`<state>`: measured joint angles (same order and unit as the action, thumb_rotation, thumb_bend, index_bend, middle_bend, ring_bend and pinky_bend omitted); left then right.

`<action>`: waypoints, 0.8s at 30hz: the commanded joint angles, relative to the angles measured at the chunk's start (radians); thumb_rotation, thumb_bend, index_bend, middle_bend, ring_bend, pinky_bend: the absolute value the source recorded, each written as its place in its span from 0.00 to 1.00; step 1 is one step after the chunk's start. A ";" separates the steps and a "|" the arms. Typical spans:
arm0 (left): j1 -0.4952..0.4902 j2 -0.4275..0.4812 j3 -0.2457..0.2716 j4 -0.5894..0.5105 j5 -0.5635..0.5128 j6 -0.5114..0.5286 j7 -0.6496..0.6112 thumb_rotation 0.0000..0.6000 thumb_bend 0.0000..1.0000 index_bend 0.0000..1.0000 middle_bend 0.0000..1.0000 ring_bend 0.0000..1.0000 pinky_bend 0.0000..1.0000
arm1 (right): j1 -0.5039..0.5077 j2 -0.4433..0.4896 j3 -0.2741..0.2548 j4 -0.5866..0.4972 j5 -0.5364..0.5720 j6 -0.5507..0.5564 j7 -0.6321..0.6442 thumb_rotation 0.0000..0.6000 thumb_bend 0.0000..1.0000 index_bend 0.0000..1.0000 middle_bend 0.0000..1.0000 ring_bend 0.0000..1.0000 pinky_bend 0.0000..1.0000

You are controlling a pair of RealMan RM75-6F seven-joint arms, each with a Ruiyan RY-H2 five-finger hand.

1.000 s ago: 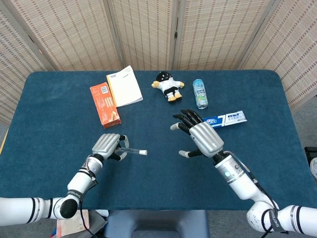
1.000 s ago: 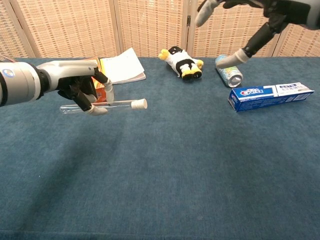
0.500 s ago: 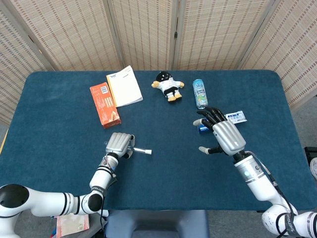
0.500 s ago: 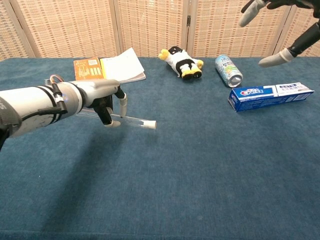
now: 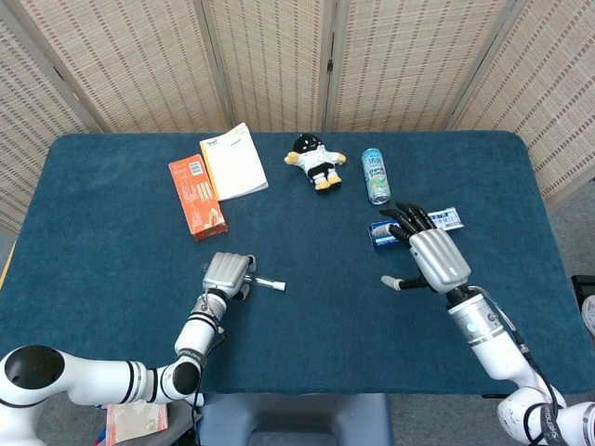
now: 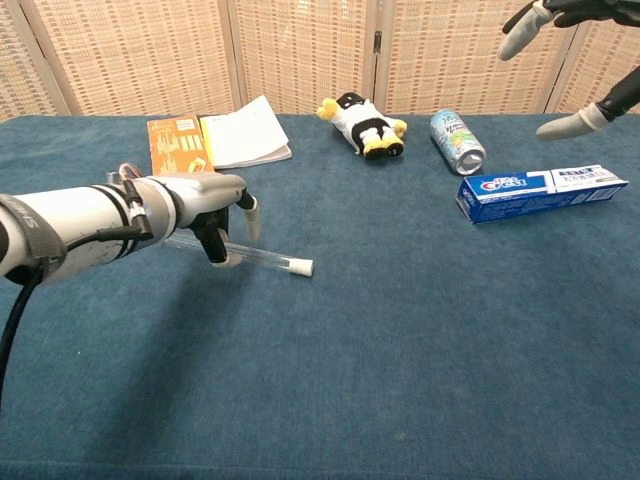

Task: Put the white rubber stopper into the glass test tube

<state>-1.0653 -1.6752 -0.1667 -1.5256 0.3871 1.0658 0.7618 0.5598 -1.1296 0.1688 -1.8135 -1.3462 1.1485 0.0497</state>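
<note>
The glass test tube (image 6: 262,256) slants down to the right, its tip low at the blue table (image 5: 112,251). The white rubber stopper (image 6: 304,267) sits in that tip, also seen as the stopper (image 5: 278,285) in the head view. My left hand (image 6: 215,205) grips the tube partway along, fingers curled round it; the other end sticks out past the fingers. My right hand (image 5: 433,255) hovers far to the right with fingers spread and nothing in it. Only its fingertips (image 6: 573,124) show at the chest view's top right corner.
An orange box (image 5: 196,196) and a white booklet (image 5: 232,162) lie at the back left. A plush toy (image 5: 316,162) and a tipped can (image 5: 376,175) lie at the back middle. A toothpaste box (image 6: 540,192) lies under my right hand.
My left hand has carried the tube right and down until its stoppered tip is at the table. My right hand has drawn off to the right, away from the tube.
</note>
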 commanded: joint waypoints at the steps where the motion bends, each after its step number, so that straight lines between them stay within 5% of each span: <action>1: 0.007 0.022 0.005 -0.025 -0.007 -0.003 0.008 1.00 0.37 0.25 1.00 1.00 1.00 | -0.006 0.007 0.002 0.000 0.002 0.004 0.004 1.00 0.07 0.28 0.12 0.00 0.00; 6: 0.078 0.136 0.013 -0.168 0.069 0.045 -0.062 1.00 0.37 0.14 0.99 1.00 1.00 | -0.033 0.054 -0.007 -0.007 0.005 0.013 -0.013 1.00 0.07 0.28 0.12 0.00 0.00; 13: 0.266 0.322 0.079 -0.295 0.342 0.166 -0.279 1.00 0.37 0.22 0.81 0.84 0.99 | -0.093 0.137 -0.048 -0.004 0.022 0.004 0.014 1.00 0.23 0.27 0.16 0.00 0.09; 16: 0.352 0.376 0.128 -0.280 0.473 0.222 -0.370 1.00 0.37 0.25 0.71 0.72 0.87 | -0.122 0.150 -0.073 0.018 -0.006 0.014 0.042 1.00 0.32 0.27 0.20 0.05 0.21; 24: 0.560 0.451 0.221 -0.164 0.721 0.402 -0.553 1.00 0.37 0.24 0.44 0.42 0.55 | -0.230 0.177 -0.146 0.061 -0.079 0.097 0.088 1.00 0.34 0.27 0.21 0.07 0.24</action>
<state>-0.5653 -1.2596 0.0164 -1.7294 1.0506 1.4128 0.2645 0.3615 -0.9601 0.0423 -1.7601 -1.4044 1.2143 0.1118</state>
